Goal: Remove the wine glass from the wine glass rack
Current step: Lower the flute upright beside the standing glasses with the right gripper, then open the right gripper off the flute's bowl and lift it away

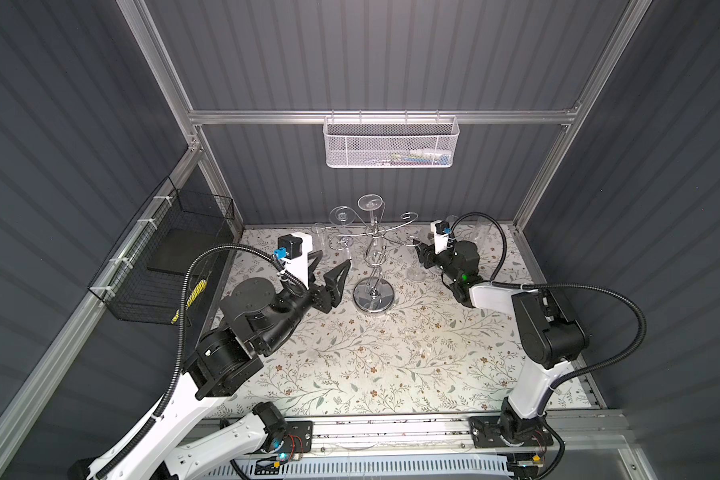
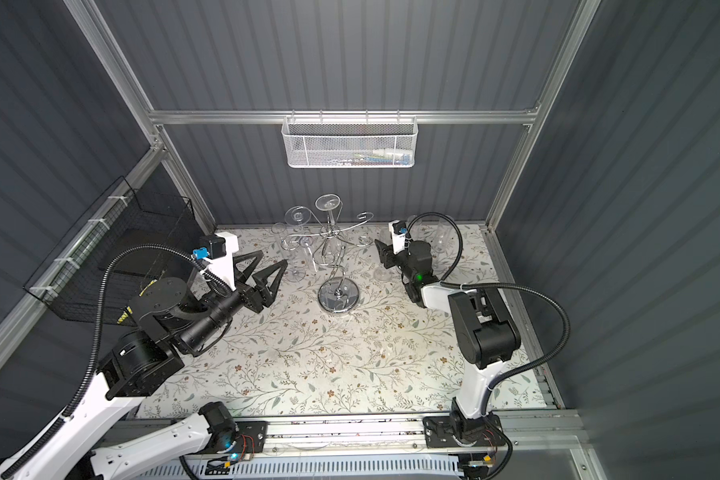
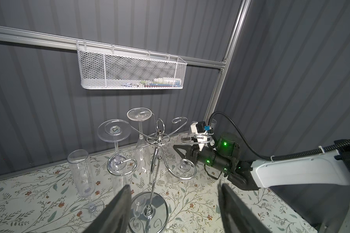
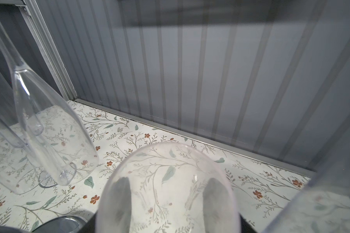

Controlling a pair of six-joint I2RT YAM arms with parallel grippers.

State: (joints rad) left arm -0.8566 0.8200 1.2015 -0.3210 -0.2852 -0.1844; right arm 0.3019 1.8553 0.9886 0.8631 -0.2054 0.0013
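Room lies open across the lower half of the floral table [image 1: 391, 365] in both top views. The wine glass rack [image 1: 373, 296] stands upper centre, near the back wall. The left gripper [image 1: 334, 257] reaches in at the rack's left, jaws apart and empty. The right gripper [image 1: 420, 248], its arm bent inward, clasps the bowl of the upright wine glass [image 4: 168, 181] just right of the rack.

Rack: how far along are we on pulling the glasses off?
Apparently done: a flute stands on the table left of the wine glass rack. In hand: right gripper looks closed on an upright wine glass beside it. Left: two hanging glasses on the rack; left gripper open, empty.
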